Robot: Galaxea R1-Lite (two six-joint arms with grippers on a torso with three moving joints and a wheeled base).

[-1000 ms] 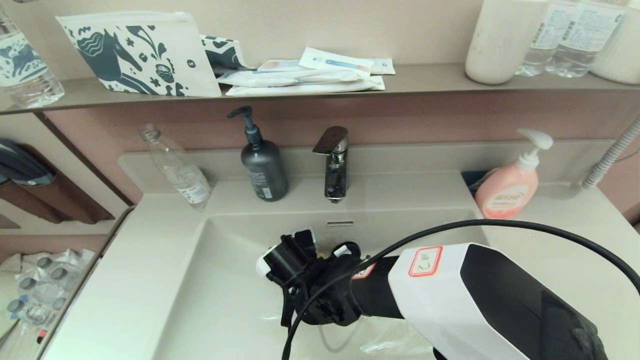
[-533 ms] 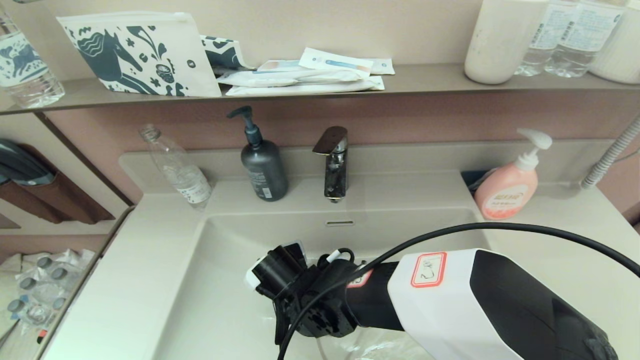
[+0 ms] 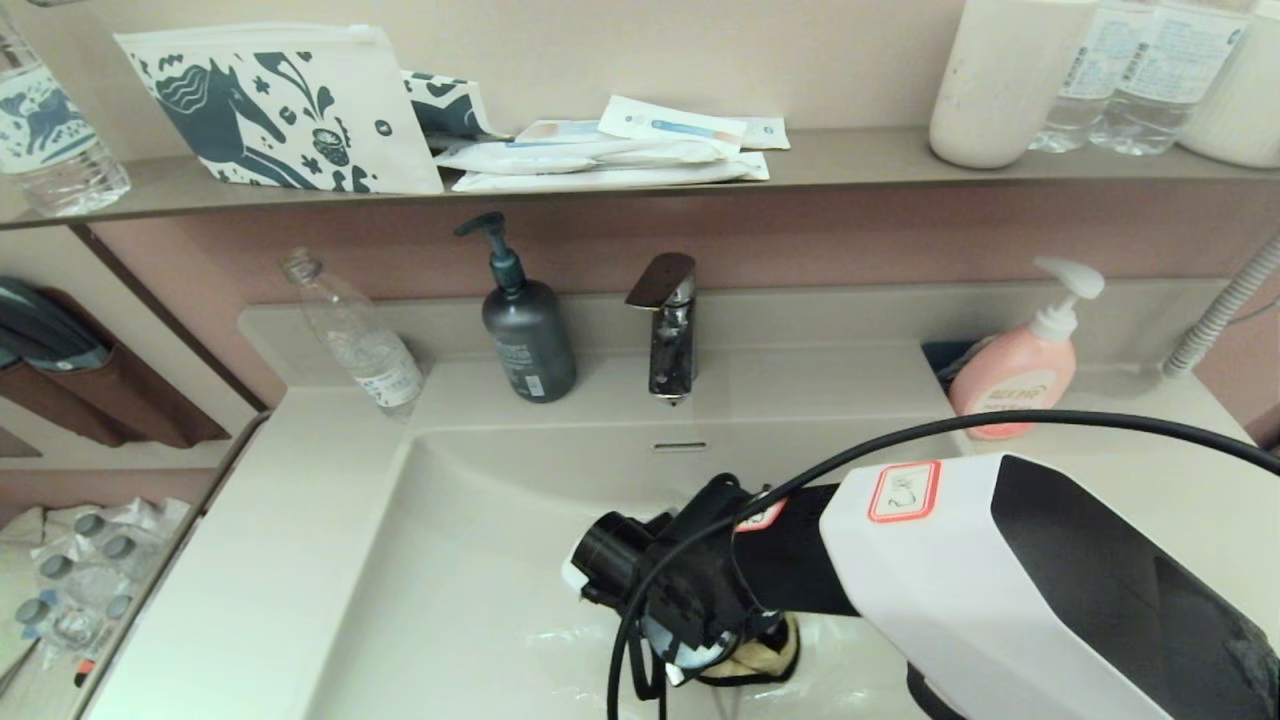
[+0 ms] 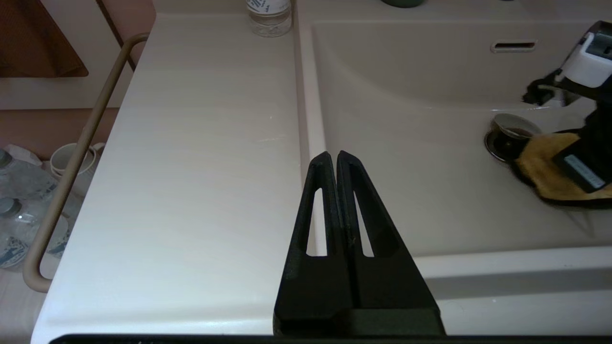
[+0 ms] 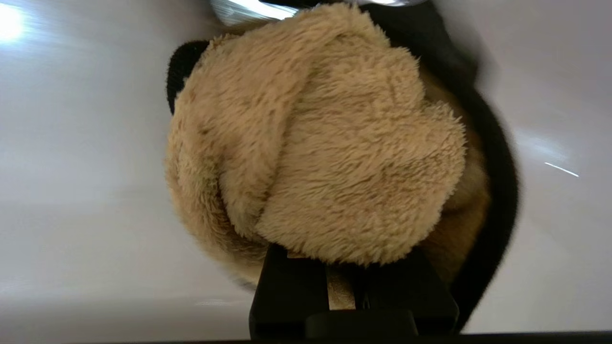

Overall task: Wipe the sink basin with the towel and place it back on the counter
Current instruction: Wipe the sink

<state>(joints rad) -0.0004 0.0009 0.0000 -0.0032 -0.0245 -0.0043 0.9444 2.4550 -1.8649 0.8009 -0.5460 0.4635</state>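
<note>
Head view: right gripper (image 3: 745,665) is down in the sink basin (image 3: 470,570), wrist and cable covering most of it. A scrap of the mustard towel (image 3: 765,655) shows under the wrist, on the basin floor toward the near side. Step in hand looks like the wipe itself. Faucet (image 3: 668,325), dark pump bottle (image 3: 525,320) and pink soap dispenser (image 3: 1015,370) stand along the back of the counter (image 3: 250,560), and a clear plastic bottle (image 3: 355,335) leans at the back left.

Left wrist view: left gripper (image 4: 333,160) is idle over the basin's left rim, jaws pressed together, nothing in them. The chrome drain plug (image 4: 509,131) sits just beside the towel's edge, and the overflow slot (image 4: 512,46) shows on the back wall. Basin is glossy, smooth and shallow, with rounded corners.

Right wrist view: jaws are clamped on the towel, bunched into a fluffy ball with black trim curling round one side. The pile is thick and soft, so it should slide easily on the glazed surface.

Next: sweep the uncovered basin floor with light downward pressure, keep clear of the drain plug, then lift out and release the towel flat on the counter. Grip looks secure, though the loose edge could drag.
</note>
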